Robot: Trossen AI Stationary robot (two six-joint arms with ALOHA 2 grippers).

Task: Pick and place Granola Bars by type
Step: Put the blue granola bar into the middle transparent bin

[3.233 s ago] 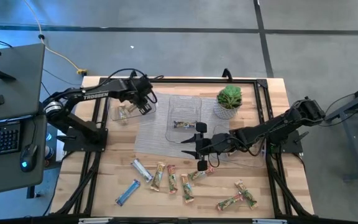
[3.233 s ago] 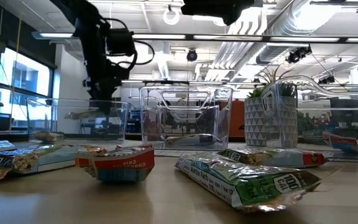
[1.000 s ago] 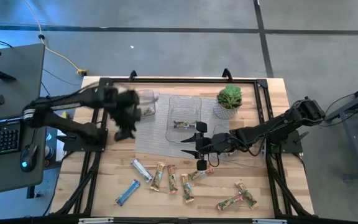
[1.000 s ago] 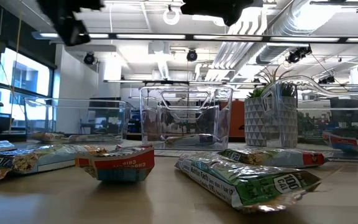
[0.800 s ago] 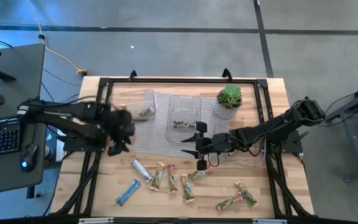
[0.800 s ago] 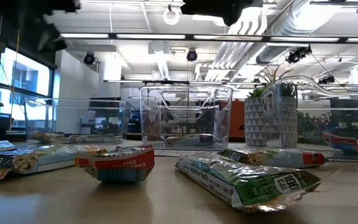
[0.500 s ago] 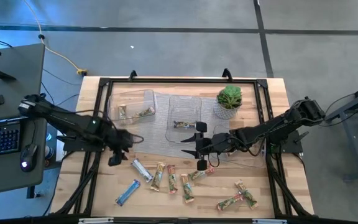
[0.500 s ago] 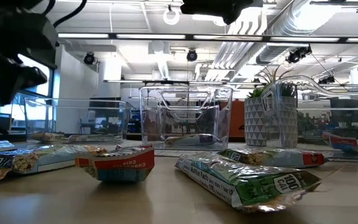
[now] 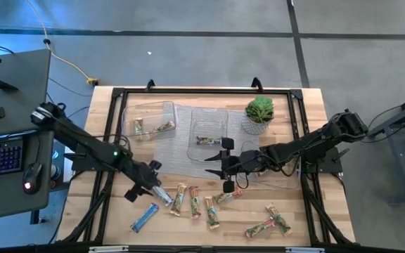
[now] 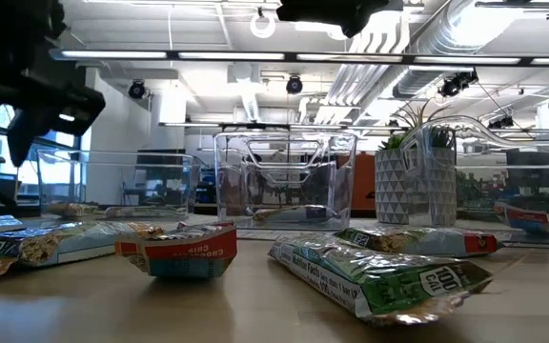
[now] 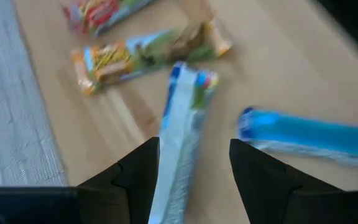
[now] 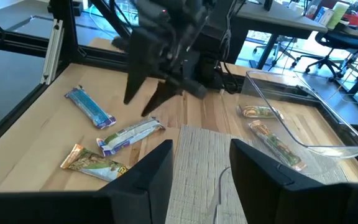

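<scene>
the left gripper (image 9: 145, 184) drops in over the flat silver-white foil-wrapped granola bar (image 11: 180, 137) near the front left of the wooden table (image 9: 308, 112), jaws spread and empty, one finger to each side of the wrapper. this looks like a light, thin thing, with crinkly foil that is probably slick and a bar inside likely to crumble, so i'd pinch it across the narrow middle, not at the flimsy crimped ends. just beside it lies a bright blue wrapped bar (image 11: 306, 135), with orange-and-green wrapped bars (image 11: 148, 54) scattered along the front edge. the right gripper (image 9: 228, 167) waits mid-table over the grey woven mat (image 9: 178, 151), jaws parted, holding nothing. the high view shows the whole spread and the clear plastic tray (image 9: 150, 119) at the back left, already holding bars; the left wrist view alone shows how the fingers straddle the silver bar, while the right wrist view catches the left arm from the side.
</scene>
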